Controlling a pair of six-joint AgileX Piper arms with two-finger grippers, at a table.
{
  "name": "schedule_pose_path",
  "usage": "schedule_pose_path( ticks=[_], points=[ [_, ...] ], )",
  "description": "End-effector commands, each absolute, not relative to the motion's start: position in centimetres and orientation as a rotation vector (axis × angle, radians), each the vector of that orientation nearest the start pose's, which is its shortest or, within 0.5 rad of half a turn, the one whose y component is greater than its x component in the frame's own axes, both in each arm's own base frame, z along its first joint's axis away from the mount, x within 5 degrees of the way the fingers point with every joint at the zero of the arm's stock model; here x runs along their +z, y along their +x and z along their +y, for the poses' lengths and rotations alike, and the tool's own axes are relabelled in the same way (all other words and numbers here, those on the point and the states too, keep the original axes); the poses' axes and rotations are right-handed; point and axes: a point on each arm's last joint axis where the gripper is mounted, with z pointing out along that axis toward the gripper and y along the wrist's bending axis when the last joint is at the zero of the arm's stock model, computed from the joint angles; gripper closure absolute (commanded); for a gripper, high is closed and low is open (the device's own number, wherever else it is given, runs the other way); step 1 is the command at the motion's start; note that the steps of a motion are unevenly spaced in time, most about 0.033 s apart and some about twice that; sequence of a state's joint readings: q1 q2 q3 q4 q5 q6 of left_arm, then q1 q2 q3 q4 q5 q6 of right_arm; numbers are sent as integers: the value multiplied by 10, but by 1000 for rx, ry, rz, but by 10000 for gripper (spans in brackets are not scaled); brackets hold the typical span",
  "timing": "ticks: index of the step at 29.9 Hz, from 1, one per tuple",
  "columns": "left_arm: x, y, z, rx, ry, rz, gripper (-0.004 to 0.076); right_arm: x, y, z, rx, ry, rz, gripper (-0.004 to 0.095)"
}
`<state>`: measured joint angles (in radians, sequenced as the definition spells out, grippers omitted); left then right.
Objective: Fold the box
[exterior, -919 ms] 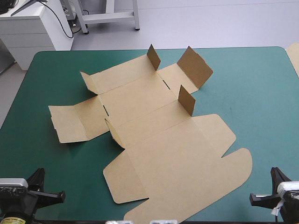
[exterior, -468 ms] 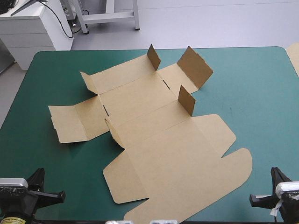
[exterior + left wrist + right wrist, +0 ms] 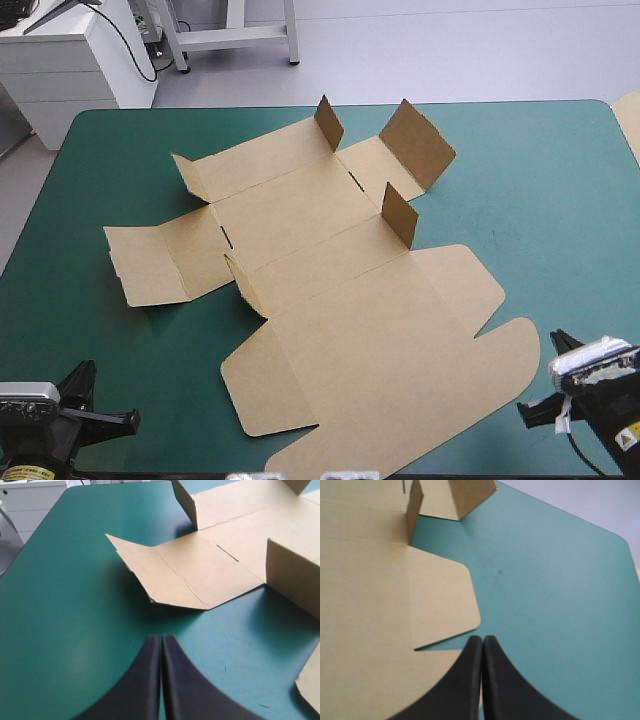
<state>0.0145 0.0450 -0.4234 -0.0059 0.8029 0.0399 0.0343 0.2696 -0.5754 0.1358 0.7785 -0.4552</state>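
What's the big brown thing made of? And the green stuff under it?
The box looks like thin matte cardboard: sharp creases, and small flaps standing stiffly. The teal-green cover looks like a smooth mat with a faint sheen, maybe rubber or vinyl; I can't tell which.

the desk is lying under a teal-green cover, which is running smooth and flat out to its rounded far corners. wide bare stretches of cover are showing along the right side and at the near left. a small dark speck is sitting on the cover in the right half. a strip of further brown board is poking into sight just past the desk's right edge, toward the far corner. beyond the far left corner a white cabinet is standing on the pale floor.
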Motion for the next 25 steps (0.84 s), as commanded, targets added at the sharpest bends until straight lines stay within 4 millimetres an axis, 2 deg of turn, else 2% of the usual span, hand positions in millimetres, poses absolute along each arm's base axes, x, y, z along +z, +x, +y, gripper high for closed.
schedule_pose_path(
  ticks=[1, 4, 9, 16, 19, 22, 25],
  points=[
    [289, 22, -1, 17, 26, 1829, 731, 355, 69, 17, -56, -459, 1832, 929],
    [289, 22, -1, 17, 26, 1829, 731, 376, 89, 22, -5, -491, 1869, 929],
    [289, 22, -1, 17, 26, 1829, 731, 397, 130, 33, 109, -632, 1990, 926],
    [289, 22, -1, 17, 26, 1829, 731, 412, 194, 49, 372, -679, 2119, 909],
    [289, 22, -1, 17, 26, 1829, 731, 411, 220, 57, 440, -713, 2171, 828],
    [289, 22, -1, 17, 26, 1829, 731, 408, 244, 71, 492, -735, 2224, 697],
    [289, 22, -1, 17, 26, 1829, 731, 406, 267, 87, 457, -753, 2278, 530]
  ],
)
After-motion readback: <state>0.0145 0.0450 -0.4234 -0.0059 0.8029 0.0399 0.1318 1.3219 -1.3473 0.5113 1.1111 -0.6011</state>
